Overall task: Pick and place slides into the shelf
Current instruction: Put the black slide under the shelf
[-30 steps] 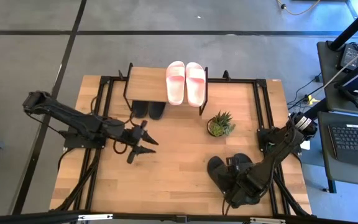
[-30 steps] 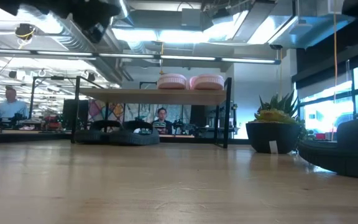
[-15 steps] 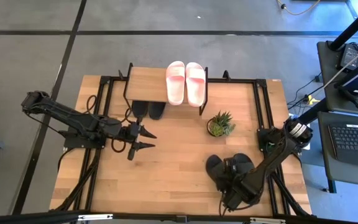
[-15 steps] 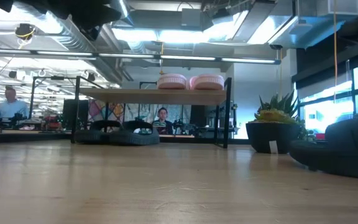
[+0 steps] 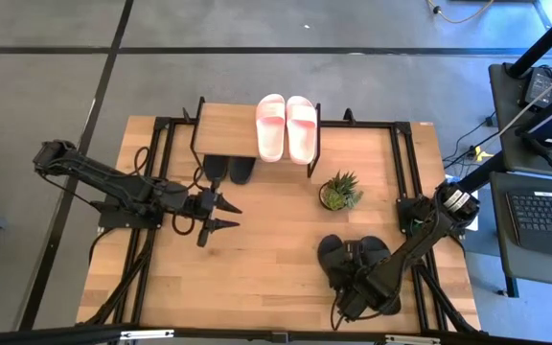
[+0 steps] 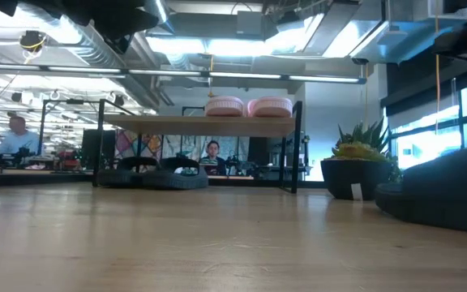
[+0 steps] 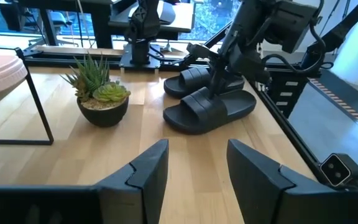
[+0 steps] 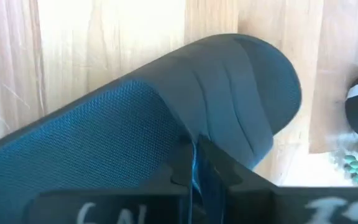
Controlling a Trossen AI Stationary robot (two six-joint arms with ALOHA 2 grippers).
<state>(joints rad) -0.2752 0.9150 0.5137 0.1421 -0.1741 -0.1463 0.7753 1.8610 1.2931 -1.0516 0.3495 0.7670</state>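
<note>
A black slide [image 5: 333, 257] lies on the table at the near right, its mate [image 5: 372, 251] beside it. My right gripper [image 5: 345, 278] stands over the left one of the pair, shut on it [image 8: 196, 165]. The left wrist view shows that slide [image 7: 210, 109] flat on its sole. The shelf [image 5: 228, 129] stands at the far middle with a pale pink pair [image 5: 287, 127] on its plank and a black pair [image 5: 230, 170] beneath. My left gripper [image 5: 230, 215] hovers open near the shelf, nothing between its fingers [image 7: 197, 168]. My right gripper comes at the left slide of the near pair from above, fingers pointing down. They close at the heel-side edge of its ribbed strap [image 8: 210, 134], near the middle of the slide [image 7: 215, 94]. The fingers themselves hide the exact hold. The slide lies flat on the table.
A small potted succulent [image 5: 339, 192] stands between the shelf and the near black pair. Black metal rails run along the table's left [image 5: 151, 192] and right [image 5: 405, 172] sides. Bare wood lies between the two grippers [image 5: 276, 240].
My right gripper has shifted a little toward the table's left edge and come lower over the near black pair; in the low view its dark bulk has grown at the right. My left gripper has turned slightly, so that its fingers point more toward the table's right.
</note>
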